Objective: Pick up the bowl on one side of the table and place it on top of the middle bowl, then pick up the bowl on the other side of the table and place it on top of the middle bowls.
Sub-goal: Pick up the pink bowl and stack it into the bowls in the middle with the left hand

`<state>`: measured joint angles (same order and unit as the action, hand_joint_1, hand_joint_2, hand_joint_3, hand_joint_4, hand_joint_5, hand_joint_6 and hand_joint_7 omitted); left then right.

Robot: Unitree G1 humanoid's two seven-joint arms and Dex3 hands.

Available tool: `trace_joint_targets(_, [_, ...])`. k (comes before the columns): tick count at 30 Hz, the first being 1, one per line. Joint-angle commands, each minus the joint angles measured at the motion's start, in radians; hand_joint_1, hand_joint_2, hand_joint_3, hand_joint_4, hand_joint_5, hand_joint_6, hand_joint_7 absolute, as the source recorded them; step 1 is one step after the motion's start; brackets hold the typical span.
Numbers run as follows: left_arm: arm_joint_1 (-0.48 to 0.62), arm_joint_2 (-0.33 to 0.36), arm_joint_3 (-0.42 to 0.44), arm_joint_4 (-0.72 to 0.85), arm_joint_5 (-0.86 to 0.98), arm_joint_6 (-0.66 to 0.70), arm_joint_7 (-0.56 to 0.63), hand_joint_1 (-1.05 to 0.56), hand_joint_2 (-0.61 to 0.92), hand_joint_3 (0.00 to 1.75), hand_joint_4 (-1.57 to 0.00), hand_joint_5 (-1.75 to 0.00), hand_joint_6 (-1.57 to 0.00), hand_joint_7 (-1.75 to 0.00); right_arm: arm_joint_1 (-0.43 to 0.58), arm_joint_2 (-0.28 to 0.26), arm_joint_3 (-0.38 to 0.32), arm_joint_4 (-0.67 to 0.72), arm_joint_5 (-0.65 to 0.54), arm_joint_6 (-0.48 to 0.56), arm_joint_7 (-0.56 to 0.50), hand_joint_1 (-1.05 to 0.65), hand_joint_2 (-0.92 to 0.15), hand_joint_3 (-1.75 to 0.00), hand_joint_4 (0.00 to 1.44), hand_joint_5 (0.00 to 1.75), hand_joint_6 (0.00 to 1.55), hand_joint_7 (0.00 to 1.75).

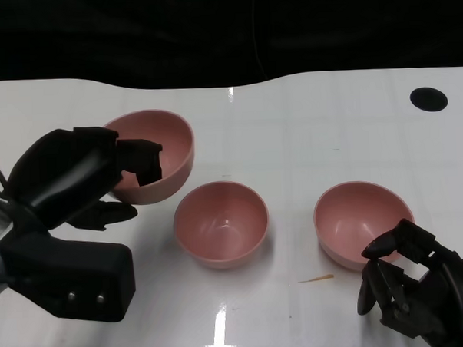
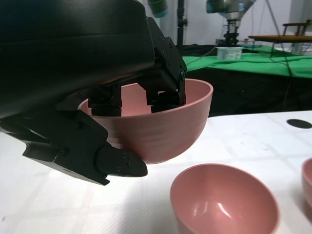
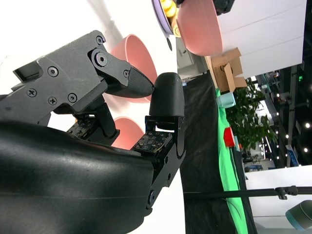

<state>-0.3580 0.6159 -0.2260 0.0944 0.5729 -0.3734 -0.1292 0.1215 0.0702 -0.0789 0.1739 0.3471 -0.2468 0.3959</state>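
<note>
While the left bowl (image 1: 165, 149) hangs tilted in the left hand (image 1: 78, 176), clear of the table (image 1: 305, 109) as the left wrist view shows it, the first step of the task is in hand: carrying a side bowl to the middle one. The hand's fingers (image 2: 163, 92) hook over the rim into the bowl, and a lower finger presses its outer wall, so the bowl is pinched between them. It sits up and to the left of the middle bowl (image 1: 221, 223), near it but not yet over it. The middle bowl stands upright on the table, empty.

The right bowl (image 1: 362, 223) stands on the table at the other side, untouched. The right hand (image 1: 417, 288) waits just beside its near rim with nothing in it; its fingers are close together, as the right wrist view shows.

The next move, by this reading, calls for shifting the held bowl sideways until it is centred over the middle bowl, levelling it, lowering it until it nests, and only then letting go. A tilted release could make it slide off the rim.
</note>
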Motion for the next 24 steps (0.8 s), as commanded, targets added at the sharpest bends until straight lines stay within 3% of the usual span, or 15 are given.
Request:
trace_joint_targets(1, [-0.018, 0.027, -0.020, -0.129, 0.049, -0.004, -0.079, -0.06, 0.82, 0.23, -0.63, -1.70, -0.67, -1.49, 0.003, -0.003, 0.000, -0.006, 0.004, 0.009, -0.002, -0.09, -0.60, -0.98, 0.88, 1.67, 0.81, 1.39])
trace_joint_targets(3, [-0.042, 0.019, -0.040, -0.153, 0.067, -0.034, -0.100, -0.06, 0.84, 0.13, -0.62, -1.74, -0.60, -1.59, 0.006, -0.005, 0.003, -0.017, 0.001, 0.024, -0.008, -0.09, -0.61, -0.98, 0.88, 1.66, 0.81, 1.39])
trace_joint_targets(5, [-0.069, 0.007, -0.064, -0.151, 0.076, -0.052, -0.129, -0.10, 0.88, 0.09, -0.65, -1.70, -0.62, -1.56, 0.008, -0.001, 0.003, -0.020, -0.001, 0.023, -0.013, -0.08, -0.62, -0.97, 0.89, 1.65, 0.81, 1.38])
trace_joint_targets(7, [-0.090, -0.007, -0.088, -0.144, 0.087, -0.064, -0.149, -0.13, 0.91, 0.08, -0.75, -1.49, -0.66, -1.45, 0.009, 0.002, 0.005, -0.018, -0.004, 0.011, -0.011, -0.08, -0.62, -0.96, 0.89, 1.64, 0.82, 1.38])
trace_joint_targets(10, [-0.105, -0.040, -0.116, -0.110, 0.105, -0.099, -0.127, -0.10, 0.91, 0.04, -0.66, -1.68, -0.57, -1.60, 0.012, 0.003, 0.010, -0.021, -0.005, 0.006, -0.006, -0.08, -0.62, -0.96, 0.89, 1.65, 0.81, 1.39])
trace_joint_targets(12, [-0.105, -0.056, -0.123, -0.096, 0.106, -0.110, -0.120, -0.12, 0.92, 0.02, -0.66, -1.69, -0.57, -1.58, 0.016, 0.004, 0.013, -0.031, -0.004, 0.022, -0.013, -0.09, -0.62, -0.96, 0.88, 1.66, 0.81, 1.39])
trace_joint_targets(13, [-0.104, -0.066, -0.131, -0.093, 0.108, -0.110, -0.127, -0.13, 0.91, 0.02, -0.69, -1.64, -0.59, -1.50, 0.019, 0.006, 0.016, -0.034, -0.008, 0.019, -0.019, -0.09, -0.63, -0.95, 0.88, 1.66, 0.81, 1.39])
trace_joint_targets(15, [-0.104, -0.080, -0.145, -0.088, 0.114, -0.108, -0.141, -0.15, 0.89, 0.01, -0.87, -1.24, -0.93, -0.72, 0.023, 0.010, 0.021, -0.036, -0.015, 0.010, -0.026, -0.08, -0.63, -0.95, 0.89, 1.65, 0.82, 1.38])
trace_joint_targets(16, [-0.104, -0.085, -0.149, -0.086, 0.114, -0.107, -0.147, -0.17, 0.88, 0.01, -0.95, -1.07, -1.04, -0.45, 0.024, 0.010, 0.023, -0.037, -0.016, 0.007, -0.027, -0.08, -0.63, -0.95, 0.88, 1.65, 0.81, 1.38])
trace_joint_targets(17, [-0.103, -0.087, -0.150, -0.085, 0.113, -0.107, -0.149, -0.17, 0.87, 0.00, -0.99, -0.98, -1.11, -0.30, 0.025, 0.010, 0.025, -0.038, -0.015, 0.006, -0.028, -0.08, -0.63, -0.95, 0.88, 1.65, 0.81, 1.38])
trace_joint_targets(19, [-0.104, -0.089, -0.150, -0.084, 0.113, -0.107, -0.151, -0.18, 0.87, 0.00, -1.03, -0.90, -1.17, -0.16, 0.025, 0.009, 0.027, -0.038, -0.015, 0.005, -0.029, -0.08, -0.63, -0.95, 0.88, 1.65, 0.81, 1.38])
trace_joint_targets(24, [-0.103, -0.091, -0.148, -0.084, 0.114, -0.107, -0.153, -0.18, 0.87, 0.00, -1.04, -0.87, -1.20, -0.10, 0.026, 0.008, 0.028, -0.039, -0.014, 0.006, -0.030, -0.08, -0.63, -0.95, 0.88, 1.66, 0.81, 1.39])
